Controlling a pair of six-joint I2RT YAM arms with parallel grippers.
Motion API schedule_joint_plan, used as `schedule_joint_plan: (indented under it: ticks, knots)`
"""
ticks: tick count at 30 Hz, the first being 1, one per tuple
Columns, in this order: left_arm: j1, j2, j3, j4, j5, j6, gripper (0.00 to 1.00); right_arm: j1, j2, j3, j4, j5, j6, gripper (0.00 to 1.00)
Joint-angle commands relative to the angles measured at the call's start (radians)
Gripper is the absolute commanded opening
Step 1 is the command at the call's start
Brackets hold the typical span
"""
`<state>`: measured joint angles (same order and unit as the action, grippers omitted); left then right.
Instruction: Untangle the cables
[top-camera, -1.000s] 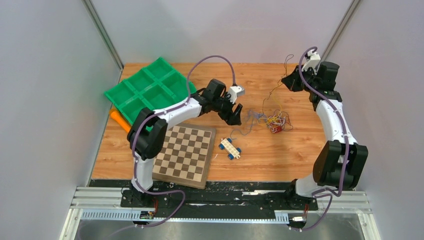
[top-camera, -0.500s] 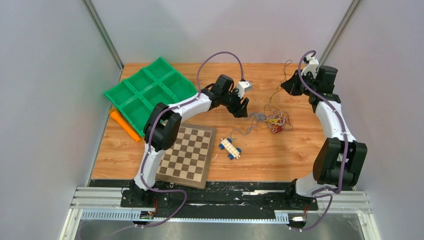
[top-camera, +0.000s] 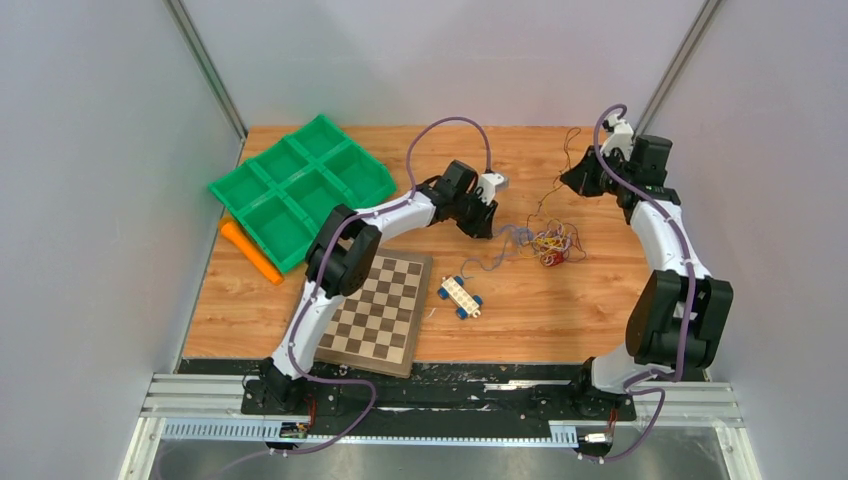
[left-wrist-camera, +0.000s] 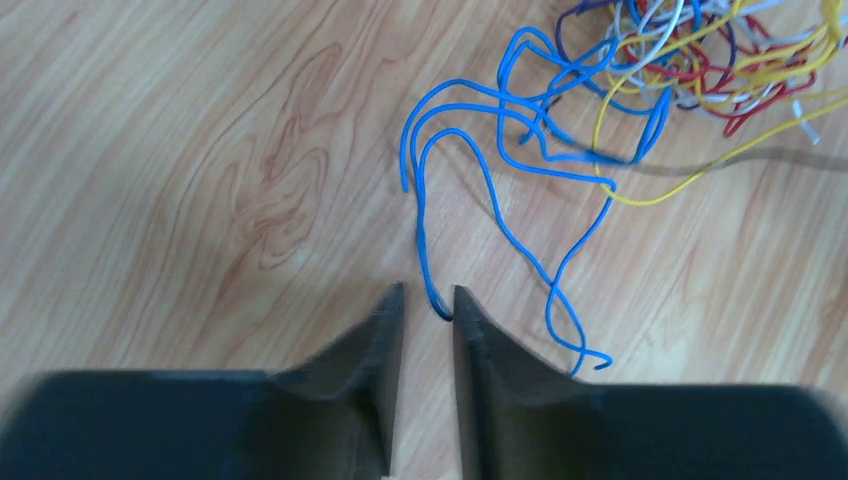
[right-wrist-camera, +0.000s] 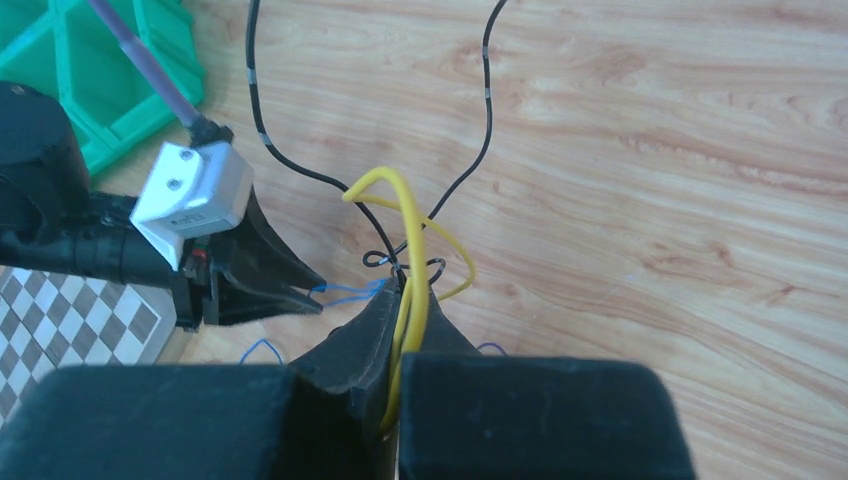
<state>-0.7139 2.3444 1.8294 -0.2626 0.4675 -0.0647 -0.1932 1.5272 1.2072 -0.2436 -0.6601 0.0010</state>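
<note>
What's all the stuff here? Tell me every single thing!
table: one, wooden brown, under everything
tray: one, green, six compartments, far left
stick: one, orange, at the tray's near-left edge
chessboard: one, brown and cream, near left
toy car: one, white with blue wheels, right of the chessboard
cable tangle: one, mixed colours, centre right
blue cable: at least one, trailing from the tangle
yellow cable: one, rising from the tangle
black cable: count unclear, far side
left gripper: black, slightly open, blue cable between its fingers
right gripper: black, shut on yellow cable
</note>
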Motion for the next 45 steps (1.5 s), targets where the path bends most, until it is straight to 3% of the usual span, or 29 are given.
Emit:
schedule_joint_plan:
  ticks: [1,3,4,12,20,25,29,36,39,45]
  knots:
    - [-0.012,-0.015,0.109,-0.029,0.023,0.031,0.18,0.0,0.047,0.013,-0.131,-0.021,-0.1,0.0]
    - [-0.01,-0.06,0.128,-0.064,0.023,0.058,0.02,0.012,0.078,0.029,-0.215,-0.002,-0.153,0.0]
    - [-0.008,-0.082,0.126,-0.073,0.026,0.076,0.01,0.023,0.099,0.035,-0.253,0.014,-0.182,0.0]
    - [0.024,-0.416,0.188,-0.182,0.071,0.1,0.0,0.138,0.278,0.01,-0.399,0.179,-0.342,0.0]
    - [0.148,-0.556,0.443,-0.298,0.054,0.071,0.0,0.226,0.457,0.044,-0.428,0.301,-0.378,0.0]
    - [0.273,-0.623,0.471,-0.275,0.016,0.071,0.0,0.227,0.465,0.067,-0.44,0.278,-0.372,0.0]
    - [0.42,-0.655,0.398,-0.254,0.022,0.041,0.0,0.229,0.427,0.081,-0.461,0.233,-0.365,0.0]
    - [0.682,-0.672,0.138,-0.128,0.05,0.063,0.0,0.242,0.381,0.084,-0.48,0.166,-0.354,0.0]
    - [0.777,-0.611,0.11,-0.071,0.052,0.086,0.0,0.245,0.378,0.086,-0.488,0.153,-0.351,0.0]
    - [0.863,-0.448,0.186,-0.029,0.048,0.1,0.0,0.245,0.381,0.09,-0.497,0.156,-0.361,0.0]
